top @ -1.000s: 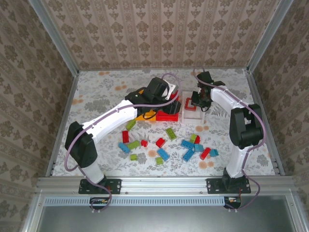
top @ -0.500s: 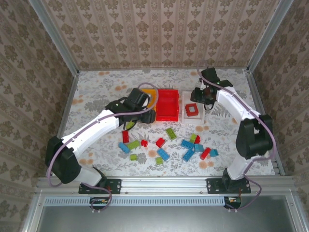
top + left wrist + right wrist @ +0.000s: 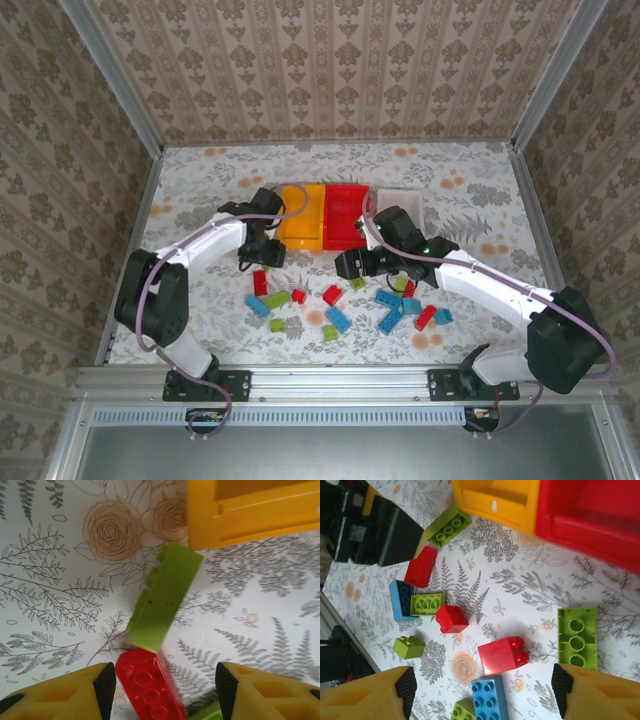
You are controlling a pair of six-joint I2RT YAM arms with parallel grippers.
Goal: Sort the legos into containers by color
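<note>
The left pincer (image 3: 165,682), jaws apart and empty, hangs over the long olive green brick (image 3: 165,597) on the desk, just beside the orange-yellow bin (image 3: 250,520). The brick's long axis runs away from this pincer. The right pincer (image 3: 482,687), also apart, hovers above a red brick (image 3: 502,655).

white arms (image 3: 205,243), black joints (image 3: 160,300), purple cables (image 3: 140,318)

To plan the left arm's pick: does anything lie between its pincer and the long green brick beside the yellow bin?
Yes. A red brick lies between the fingers of the open left pincer, in front of the green brick and meeting its near end. The pincer would likely reach the red brick first.
</note>
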